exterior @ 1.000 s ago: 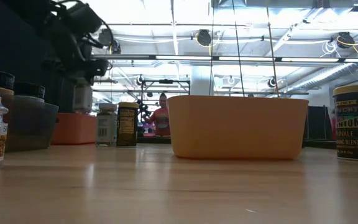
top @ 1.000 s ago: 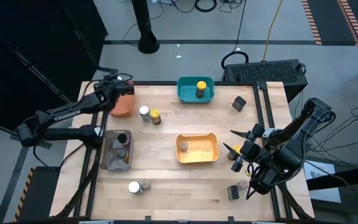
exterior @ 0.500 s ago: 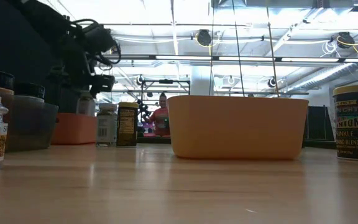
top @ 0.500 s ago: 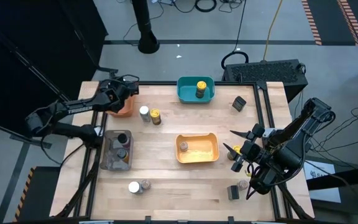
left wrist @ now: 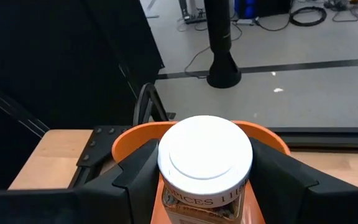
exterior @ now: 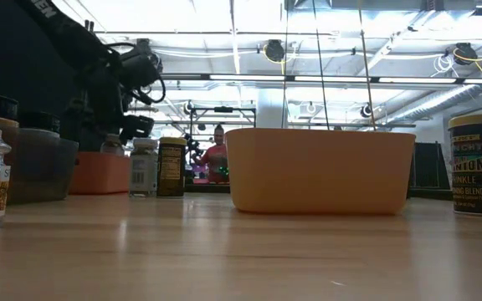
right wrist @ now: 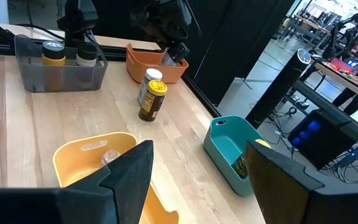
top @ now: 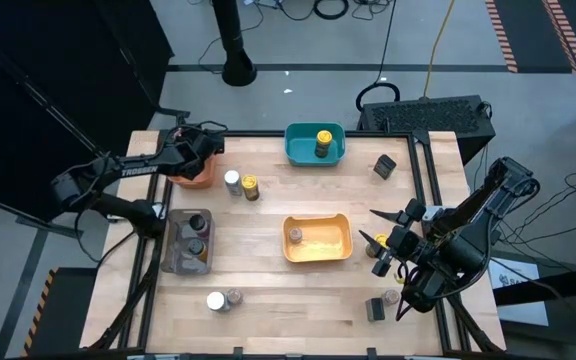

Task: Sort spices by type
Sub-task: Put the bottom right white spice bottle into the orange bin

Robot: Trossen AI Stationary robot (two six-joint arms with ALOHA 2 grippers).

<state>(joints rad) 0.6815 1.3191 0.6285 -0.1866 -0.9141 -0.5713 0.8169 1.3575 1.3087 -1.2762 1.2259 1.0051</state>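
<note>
My left gripper [top: 196, 152] is at the table's far left, over the orange bin [top: 199, 170], shut on a white-lidded spice jar [left wrist: 205, 155]. In the low view the jar [exterior: 112, 145] reaches down to the orange bin's rim [exterior: 99, 173]. Loose jars stand on the table: a white-lidded one [top: 232, 180] and a yellow-lidded one [top: 251, 187] beside the orange bin, and two [top: 224, 299] near the front edge. My right gripper [top: 373, 228] hangs open above the table's right side, holding nothing. My left gripper pinches the jar between its two fingers [left wrist: 140, 174], on opposite sides of the body just under the white lid [left wrist: 197, 200]. The fingers come slanting down from the table's left. The jar stays upright over the orange bin; whether its bottom touches the bin I cannot tell.
A teal bin [top: 298, 150] at the far middle holds a yellow-lidded jar. The yellow bin [top: 320, 255] in the middle holds one jar, and the grey bin [top: 174, 250] at the left holds two. Dark jars [top: 384, 166] [top: 375, 309] and others [top: 392, 296] stand at the right.
My left gripper has sunk toward the orange bin with the white-lidded jar, drifting a little toward the table's right. The jar stays upright and now sits lower, at the bin's rim.
</note>
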